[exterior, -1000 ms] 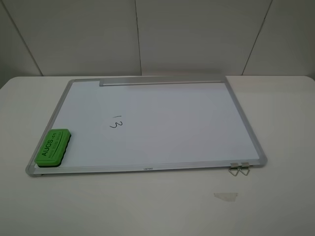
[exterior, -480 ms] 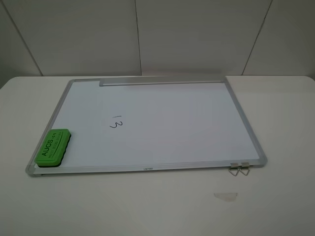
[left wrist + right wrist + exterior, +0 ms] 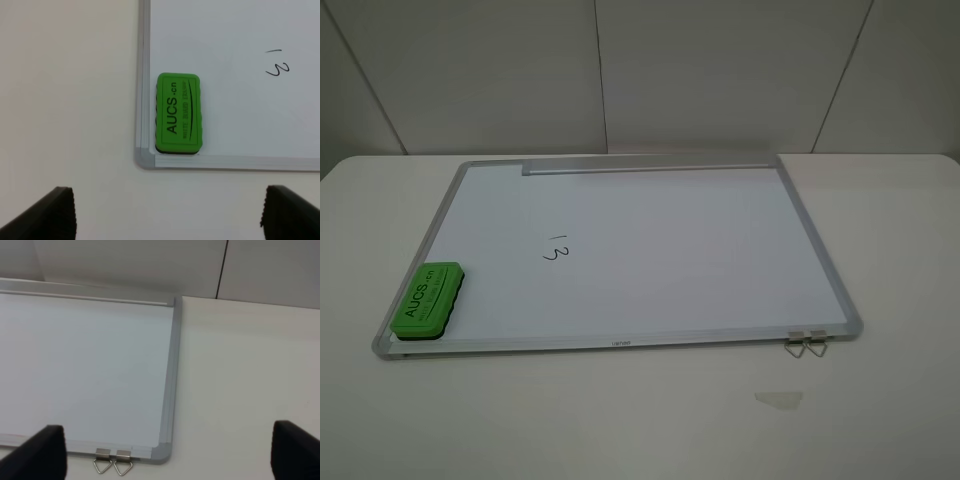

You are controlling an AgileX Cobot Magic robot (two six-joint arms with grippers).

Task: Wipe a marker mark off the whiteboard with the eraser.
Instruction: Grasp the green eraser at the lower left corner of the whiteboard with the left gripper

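Observation:
The whiteboard [image 3: 700,250] lies flat on the white table, its grey tray strip along the far edge. The marker mark [image 3: 555,247], a small black "13", sits left of the board's middle. At the board's near left corner rests the green eraser [image 3: 427,298]. In the left wrist view the eraser [image 3: 178,113] lies in that corner, the mark [image 3: 277,64] further in on the board. My left gripper [image 3: 170,220] hangs open above the table, short of the eraser. My right gripper [image 3: 167,460] is open above the board's near right corner. Neither gripper shows in the exterior view.
Two metal clips [image 3: 806,343] stick out from the board's near right corner, also in the right wrist view as clips [image 3: 112,460]. A small scrap of clear tape [image 3: 778,399] lies on the table [image 3: 640,420] in front of them. Grey wall panels stand behind.

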